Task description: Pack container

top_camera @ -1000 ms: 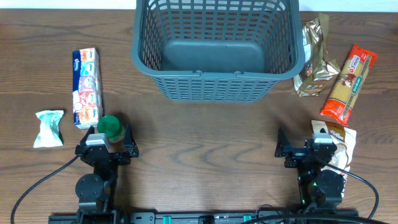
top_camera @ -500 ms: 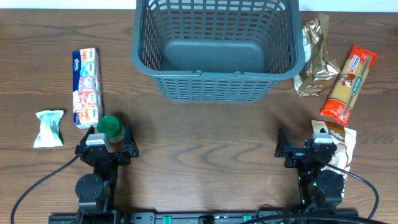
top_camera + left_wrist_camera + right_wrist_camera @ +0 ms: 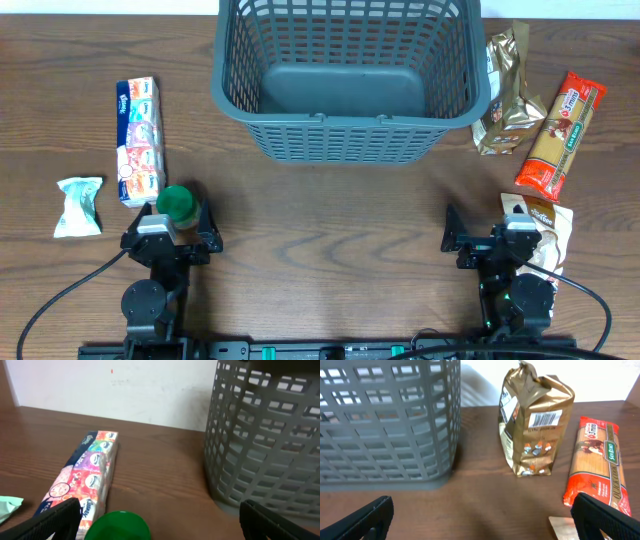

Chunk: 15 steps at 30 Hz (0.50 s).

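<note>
Left gripper (image 3: 168, 238) and right gripper (image 3: 500, 238) sit at the near table edge, fingers spread wide, gripping nothing. Basket (image 3: 345, 140) stands upright at far centre.

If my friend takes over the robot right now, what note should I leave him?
Left tool: open, empty.
Right tool: open, empty.
Basket: far middle of the table, nothing inside.
Left side: tissue pack, small white packet, green-topped thing by the left tool.
Right side: gold bag, red pasta pack, pale packet by the right tool.
Done: nothing packed yet.
Left: all six go in the basket.
</note>
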### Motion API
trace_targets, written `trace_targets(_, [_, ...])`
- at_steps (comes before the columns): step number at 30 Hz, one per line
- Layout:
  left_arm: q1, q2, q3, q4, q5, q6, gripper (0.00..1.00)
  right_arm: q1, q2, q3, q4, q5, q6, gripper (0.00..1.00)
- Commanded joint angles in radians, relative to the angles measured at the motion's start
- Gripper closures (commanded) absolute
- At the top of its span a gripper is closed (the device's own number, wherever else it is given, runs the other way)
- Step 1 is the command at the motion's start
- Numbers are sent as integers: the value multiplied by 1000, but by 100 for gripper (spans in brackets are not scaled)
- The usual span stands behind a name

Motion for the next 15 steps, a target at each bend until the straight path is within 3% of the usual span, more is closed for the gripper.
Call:
trace_targets(1, [5, 0, -5, 5, -13, -58, 2, 8, -5, 9, 8, -18, 43, 1])
trace_targets(8, [5, 130, 224, -147, -40, -68, 2, -20, 166, 254, -53, -29, 100, 1])
trace_targets(15, [5, 453, 493, -302, -50, -68, 2, -59, 595, 774, -444, -94, 22, 1])
